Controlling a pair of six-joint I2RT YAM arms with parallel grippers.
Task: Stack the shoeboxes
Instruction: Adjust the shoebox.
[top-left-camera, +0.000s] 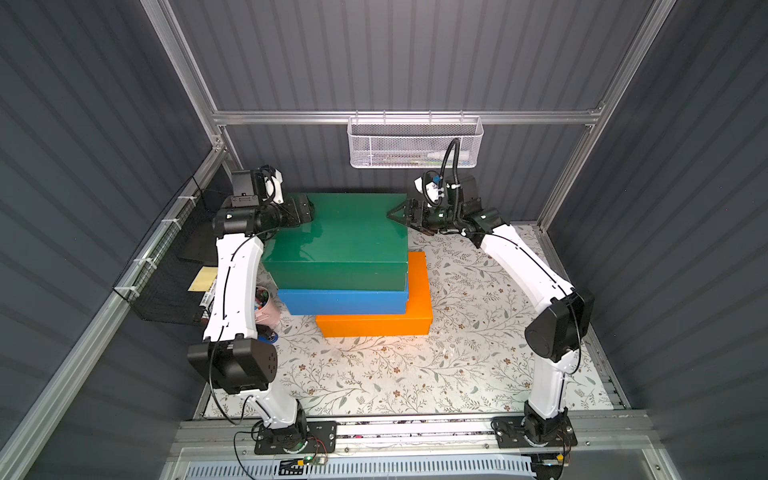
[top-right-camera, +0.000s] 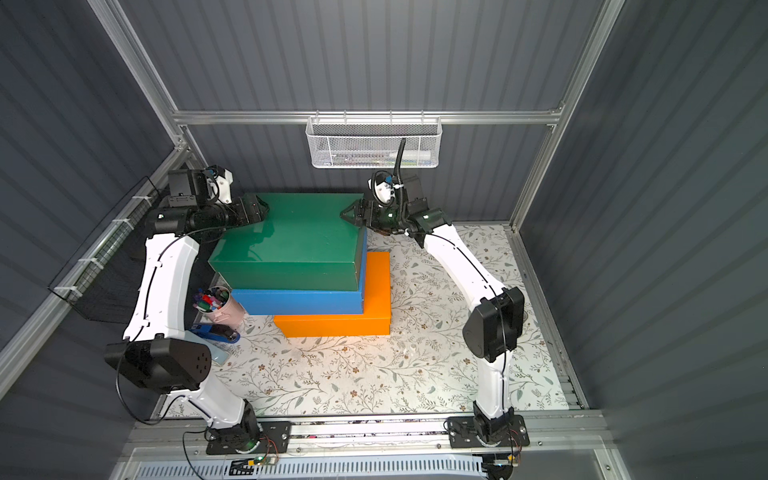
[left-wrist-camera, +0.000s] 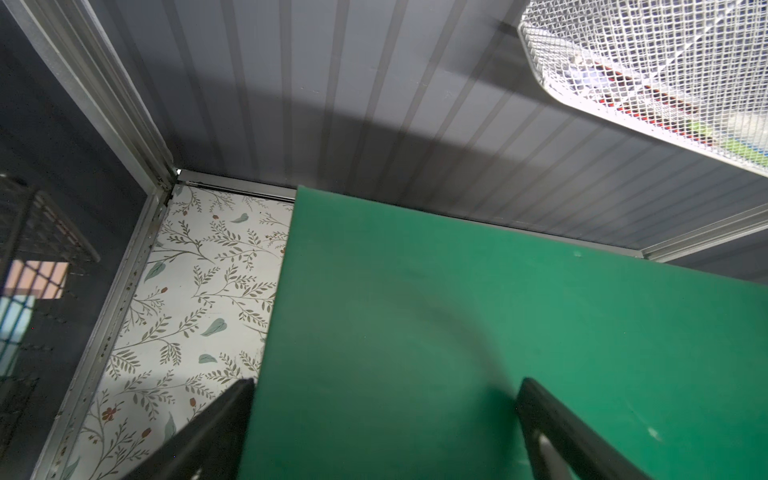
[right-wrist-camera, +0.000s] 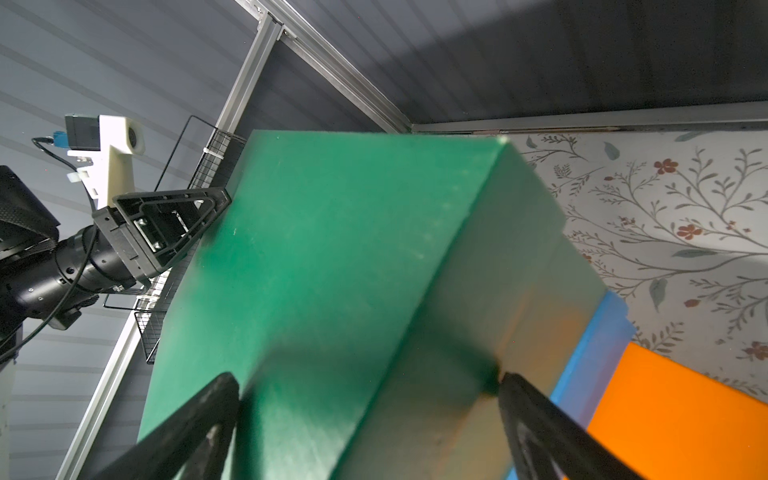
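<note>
Shoeboxes are stacked: green shoebox (top-left-camera: 340, 237) on blue shoebox (top-left-camera: 345, 301) on orange shoebox (top-left-camera: 415, 299). Beside the green one, left gripper (top-left-camera: 307, 212) and right gripper (top-left-camera: 395, 216) have jaws spread wide, clamping nothing.

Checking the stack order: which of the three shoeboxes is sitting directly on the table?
The orange box, at the bottom; the blue box lies on it, the green box on top.

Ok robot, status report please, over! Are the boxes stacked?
Open: left gripper, right gripper, flanking green shoebox. Green on blue shoebox, blue on orange shoebox, staggered. Beside stack: pen cup.
</note>
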